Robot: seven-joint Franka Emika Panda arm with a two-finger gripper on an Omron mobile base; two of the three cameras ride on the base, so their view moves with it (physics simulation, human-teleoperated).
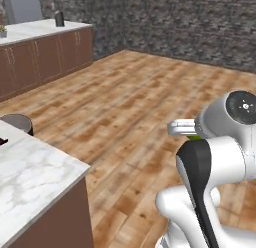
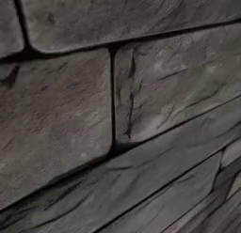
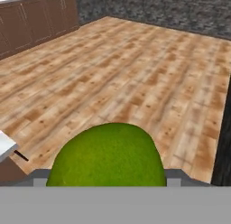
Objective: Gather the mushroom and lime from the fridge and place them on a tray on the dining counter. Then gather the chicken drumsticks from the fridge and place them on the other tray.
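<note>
While gripped, lime (image 3: 107,155) hangs — over floor (image 3: 135,69).

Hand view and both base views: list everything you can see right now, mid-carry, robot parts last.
lime: one, green, between the gripper's finger tips at the bottom of the hand view
marble counter: one, white, lower left of the left base view
stool: one, dark, behind that counter
cabinets: one run, brown with a pale top, far left
wood floor: brown planks, centre
stone wall: grey, close up in the right base view
arm: one, white and dark, lower right
gripper: one, shut on the lime
</note>
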